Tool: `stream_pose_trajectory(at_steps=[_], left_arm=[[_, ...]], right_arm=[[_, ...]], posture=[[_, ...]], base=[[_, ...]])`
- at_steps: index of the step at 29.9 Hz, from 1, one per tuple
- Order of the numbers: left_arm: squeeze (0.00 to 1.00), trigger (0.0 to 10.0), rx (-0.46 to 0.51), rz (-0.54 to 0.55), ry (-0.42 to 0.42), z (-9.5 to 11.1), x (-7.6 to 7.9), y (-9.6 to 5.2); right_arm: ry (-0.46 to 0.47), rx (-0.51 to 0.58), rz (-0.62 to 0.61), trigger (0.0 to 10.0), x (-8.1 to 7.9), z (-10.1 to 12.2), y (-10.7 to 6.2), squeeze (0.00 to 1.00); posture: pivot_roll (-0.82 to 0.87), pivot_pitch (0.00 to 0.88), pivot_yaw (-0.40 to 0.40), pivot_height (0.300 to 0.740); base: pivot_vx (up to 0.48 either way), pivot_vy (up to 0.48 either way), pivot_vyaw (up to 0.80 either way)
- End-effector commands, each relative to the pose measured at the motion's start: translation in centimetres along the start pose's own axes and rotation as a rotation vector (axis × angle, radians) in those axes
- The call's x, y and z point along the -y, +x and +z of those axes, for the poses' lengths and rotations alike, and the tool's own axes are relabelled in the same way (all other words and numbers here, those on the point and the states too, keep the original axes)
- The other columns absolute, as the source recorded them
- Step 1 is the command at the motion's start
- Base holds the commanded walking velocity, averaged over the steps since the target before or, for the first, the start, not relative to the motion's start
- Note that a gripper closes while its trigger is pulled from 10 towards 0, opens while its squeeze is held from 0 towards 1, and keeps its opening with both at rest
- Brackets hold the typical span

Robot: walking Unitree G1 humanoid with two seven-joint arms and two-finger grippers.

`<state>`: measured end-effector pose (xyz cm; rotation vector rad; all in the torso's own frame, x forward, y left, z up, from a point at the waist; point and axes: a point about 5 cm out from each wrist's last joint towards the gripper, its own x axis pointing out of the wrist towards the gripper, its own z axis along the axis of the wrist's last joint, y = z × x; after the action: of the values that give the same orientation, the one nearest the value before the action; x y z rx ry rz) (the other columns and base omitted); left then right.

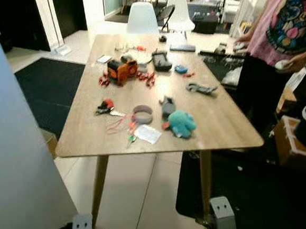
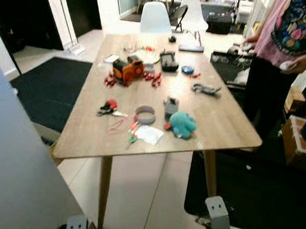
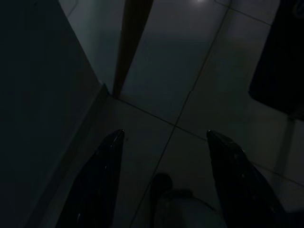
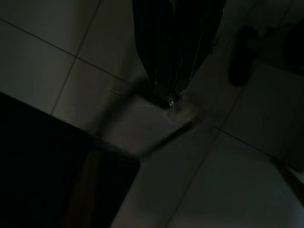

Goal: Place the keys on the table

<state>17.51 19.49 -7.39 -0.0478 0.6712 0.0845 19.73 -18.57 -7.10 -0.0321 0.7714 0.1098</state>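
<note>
the right gripper [image 4: 173,102] hangs low, fingers pressed together on small keys [image 4: 172,101]; the left gripper [image 3: 164,180] is spread, idle. next, i judge: lift to the table [image 1: 91,132].

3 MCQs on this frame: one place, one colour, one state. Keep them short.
1. Where is the teal plush?
A. On the table, near its front edge
B. On the floor under the table
C. On a white chair

2. What colour is the person's shirt?
A. Green
B. Pink
C. Black

3. How is the left claw?
A. Shut on a cloth
B. Shut on nothing
C. Open, above the floor

Answers:
1 A: the plush lies on the table, close to the near edge.
2 B: the shirt of the person standing beside the table is pink with a dark print.
3 C: in the left wrist view the left claw has its fingers wide apart, with only floor tiles between them.
</note>
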Motion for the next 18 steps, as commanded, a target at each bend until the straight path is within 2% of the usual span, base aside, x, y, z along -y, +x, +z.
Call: stream_pose_trajectory(at_steps=[1, 11, 13, 14, 16, 17, 18], left_arm=[[0.0, 10.0, -0.023, 0.005, -0.004, -0.5, 0.0, -0.2], [0.0, 10.0, -0.017, -0.001, 0.006, -0.3, -0.1, -0.1], [0.0, 10.0, -0.013, -0.004, 0.01, -0.3, -0.1, -0.1], [0.0, 10.0, -0.013, -0.004, 0.01, -0.3, -0.1, -0.1], [0.0, 10.0, -0.01, -0.005, 0.013, -0.2, -0.1, -0.1], [0.0, 10.0, -0.01, -0.005, 0.013, -0.2, -0.1, -0.1], [0.0, 10.0, -0.008, -0.005, 0.014, -0.2, -0.1, -0.1]], right_arm=[[-0.005, -0.015, -0.008, 10.0, 0.2, -0.4, -0.1, 0.0], [-0.01, -0.009, -0.041, 10.0, 1.1, -0.3, -0.3, 0.0], [-0.018, 0.011, -0.098, 10.0, 2.1, -0.1, -0.5, 0.0], [-0.018, 0.011, -0.098, 10.0, 2.1, -0.1, -0.5, 0.0], [-0.006, 0.03, -0.207, 10.0, 3.9, 0.1, -0.9, 0.0], [-0.006, 0.03, -0.207, 10.0, 3.9, 0.1, -0.9, 0.0], [0.011, 0.044, -0.271, 10.0, 5.2, 0.3, -1.3, 0.0]], posture=[[0.03, 0.052, -0.052, 0.74], [0.04, 0.053, -0.049, 0.74], [0.04, 0.054, -0.047, 0.74], [0.04, 0.054, -0.047, 0.74], [0.04, 0.054, -0.046, 0.74], [0.04, 0.054, -0.046, 0.74], [0.04, 0.055, -0.044, 0.74]], base=[[0.0, 0.0, 0.0], [0.0, 0.0, 0.0], [0.0, 0.0, 0.0], [0.0, 0.0, 0.0], [0.0, 0.0, 0.0], [0.0, 0.0, 0.0], [0.0, 0.0, 0.0]])
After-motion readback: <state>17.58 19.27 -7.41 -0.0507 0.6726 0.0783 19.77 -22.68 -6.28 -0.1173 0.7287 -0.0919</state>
